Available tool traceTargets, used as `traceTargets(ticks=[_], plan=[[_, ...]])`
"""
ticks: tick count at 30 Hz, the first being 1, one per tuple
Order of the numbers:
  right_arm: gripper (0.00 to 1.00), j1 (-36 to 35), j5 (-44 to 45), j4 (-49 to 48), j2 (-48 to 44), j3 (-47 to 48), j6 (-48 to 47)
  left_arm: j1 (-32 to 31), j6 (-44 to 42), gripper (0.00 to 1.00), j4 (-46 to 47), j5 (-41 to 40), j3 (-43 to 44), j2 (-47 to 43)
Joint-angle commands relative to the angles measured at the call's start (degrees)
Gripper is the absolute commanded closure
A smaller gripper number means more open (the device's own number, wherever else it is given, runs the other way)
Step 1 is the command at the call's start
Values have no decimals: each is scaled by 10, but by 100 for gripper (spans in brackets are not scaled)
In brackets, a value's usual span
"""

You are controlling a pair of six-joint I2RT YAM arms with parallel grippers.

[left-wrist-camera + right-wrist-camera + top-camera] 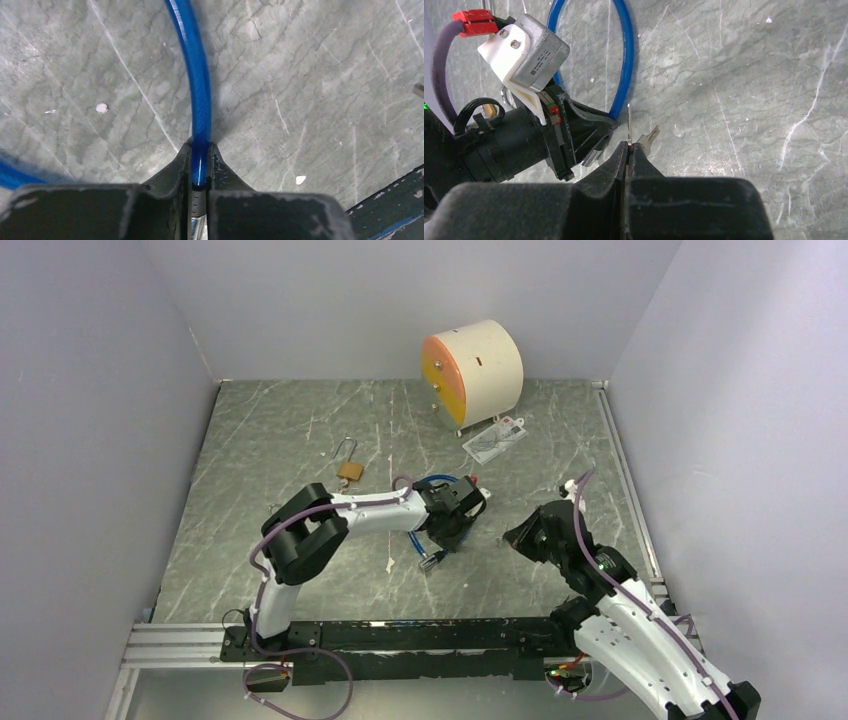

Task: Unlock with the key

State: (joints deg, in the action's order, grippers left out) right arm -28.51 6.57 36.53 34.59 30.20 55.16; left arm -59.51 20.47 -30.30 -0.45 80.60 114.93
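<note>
Your left gripper (pixel 200 148) is pinched on the blue cable (pixel 198 75), a glossy round plastic cord running up between its fingertips. Your right gripper (pixel 628 146) is closed on the key (pixel 629 122), a thin flat metal blade standing edge-on above the tips, with a second key (pixel 652 135) just beside it. The top view shows you the brass padlock (pixel 349 471), lying well apart on the grey marbled table (pixel 260 440), and the cream drum (pixel 472 368) with its orange face at the back.
</note>
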Motion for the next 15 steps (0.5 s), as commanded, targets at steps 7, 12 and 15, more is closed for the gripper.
traceTargets(ticks=[7,12,15], plan=[[100,9,-12,-18,3,4,-8,65,129,98,-99,-25,64,22],[100,11,-113,-126,40,-4,-58,124,201,97,-75,42,69,-6],[100,12,-202,-178,95,-11,-94,148,232,97,-92,61,108,-9]])
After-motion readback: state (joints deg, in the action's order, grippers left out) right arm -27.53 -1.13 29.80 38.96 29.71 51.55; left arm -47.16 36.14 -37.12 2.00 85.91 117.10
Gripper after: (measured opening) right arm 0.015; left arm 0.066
